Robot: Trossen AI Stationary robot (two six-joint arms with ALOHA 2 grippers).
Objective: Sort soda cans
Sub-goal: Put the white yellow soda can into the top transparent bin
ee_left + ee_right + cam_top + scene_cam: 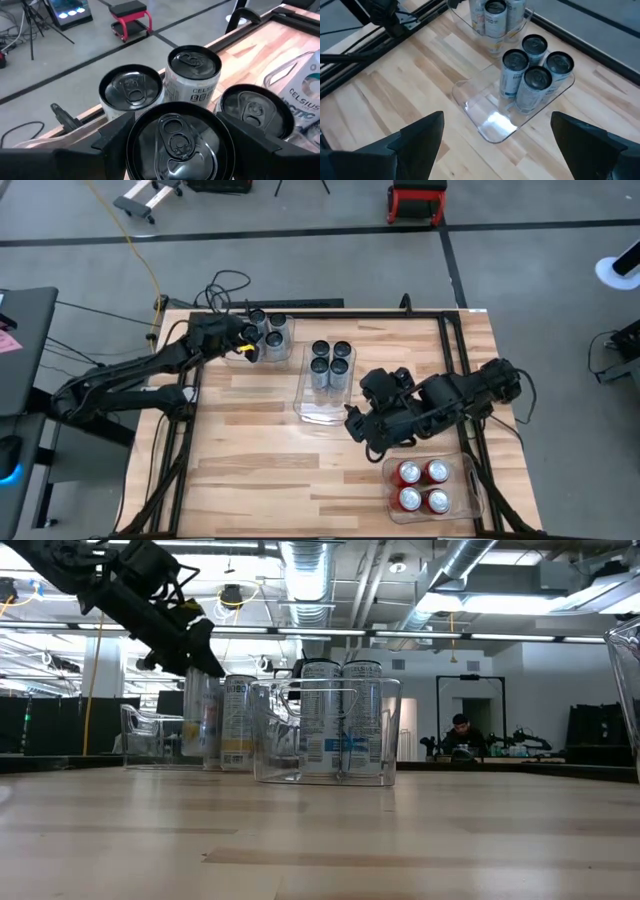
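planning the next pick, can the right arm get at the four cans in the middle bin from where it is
Probably yes. The right gripper hangs open beside the middle bin, whose near end is bare, and nothing lies between it and the four cans. The left gripper is busy at the far bin.

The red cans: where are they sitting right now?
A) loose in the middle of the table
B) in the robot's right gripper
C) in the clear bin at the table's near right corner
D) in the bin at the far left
C: the high view shows four red cans grouped inside the clear bin at the near right corner, close by the right gripper, which is open and empty.
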